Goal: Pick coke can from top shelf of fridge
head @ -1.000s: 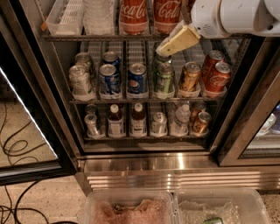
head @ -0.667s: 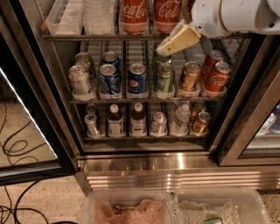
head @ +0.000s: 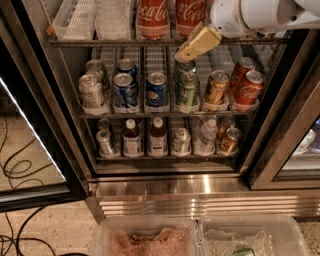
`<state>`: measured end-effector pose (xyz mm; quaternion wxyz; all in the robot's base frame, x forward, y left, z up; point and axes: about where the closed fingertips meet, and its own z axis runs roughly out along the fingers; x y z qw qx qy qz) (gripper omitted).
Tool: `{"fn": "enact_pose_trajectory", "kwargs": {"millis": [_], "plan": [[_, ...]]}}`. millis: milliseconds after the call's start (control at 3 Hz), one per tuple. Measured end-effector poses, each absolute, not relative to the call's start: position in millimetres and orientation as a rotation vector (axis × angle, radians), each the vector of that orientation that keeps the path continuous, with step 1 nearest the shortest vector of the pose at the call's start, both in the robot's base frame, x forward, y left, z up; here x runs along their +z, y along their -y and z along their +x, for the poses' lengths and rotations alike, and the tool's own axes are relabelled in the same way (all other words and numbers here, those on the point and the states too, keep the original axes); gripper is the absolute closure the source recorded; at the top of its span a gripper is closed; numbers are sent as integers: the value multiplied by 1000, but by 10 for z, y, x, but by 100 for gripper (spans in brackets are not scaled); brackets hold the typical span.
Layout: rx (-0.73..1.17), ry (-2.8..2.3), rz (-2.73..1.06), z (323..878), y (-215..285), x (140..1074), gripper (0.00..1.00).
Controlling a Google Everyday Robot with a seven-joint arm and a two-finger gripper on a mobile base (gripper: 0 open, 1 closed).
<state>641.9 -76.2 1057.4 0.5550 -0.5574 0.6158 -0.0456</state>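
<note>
Claw (head: 194,46), a yellowish wedge on a white arm (head: 260,15) that reaches in from the upper right, hangs in front of the top shelf (head: 100,43) of the fridge (head: 170,191). Its tip dips just below the shelf's front rail. Whether it is wide or narrow I cannot tell.

On that shelf, from the left, stand white plastic lanes (head: 75,17), then the left coke can (head: 152,17), then the right coke can (head: 185,11). The claw lies across the lower part of the right one.

The middle shelf carries silver cans (head: 92,91), 2 lanes of blue cans (head: 125,90), green cans (head: 187,91), a gold can (head: 216,87) and 2 red cans (head: 247,85) at the right end.

The bottom shelf has a small can (head: 105,142), 2 brown bottles (head: 132,137), another can, a clear bottle (head: 206,136) and gold cans (head: 229,140).

Near the camera, below the ribbed steel base, sit 2 clear bins (head: 107,231) side by side. Black cables (head: 15,170) loop on the floor at the left.
</note>
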Motion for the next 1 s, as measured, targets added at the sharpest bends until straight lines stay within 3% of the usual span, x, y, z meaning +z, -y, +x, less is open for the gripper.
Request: {"fn": "enact_pose_trajectory", "kwargs": {"millis": [1000], "plan": [[-143, -1432, -1195, 6466, 753, 10793, 0]]}}
